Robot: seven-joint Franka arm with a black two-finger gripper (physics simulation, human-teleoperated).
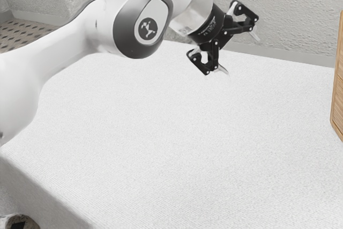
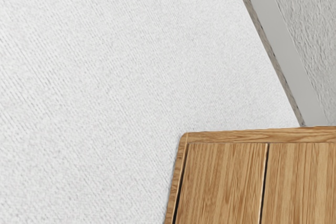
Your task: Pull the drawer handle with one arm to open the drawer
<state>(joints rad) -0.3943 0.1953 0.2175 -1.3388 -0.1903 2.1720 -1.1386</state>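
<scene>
Gripper (image 1: 240, 53) hangs in the air over the white table (image 1: 161, 148), jaws spread wide with nothing between them, aimed toward the exterior view's right. Cabinet (image 1: 337, 95), of light wood, stands on the table at that view's right edge, well apart from the gripper. In the wrist view its wooden face is split by dark seams (image 2: 265, 182), perhaps drawer edges, though I cannot tell. A pale wall (image 2: 315, 24) runs behind the table.
</scene>
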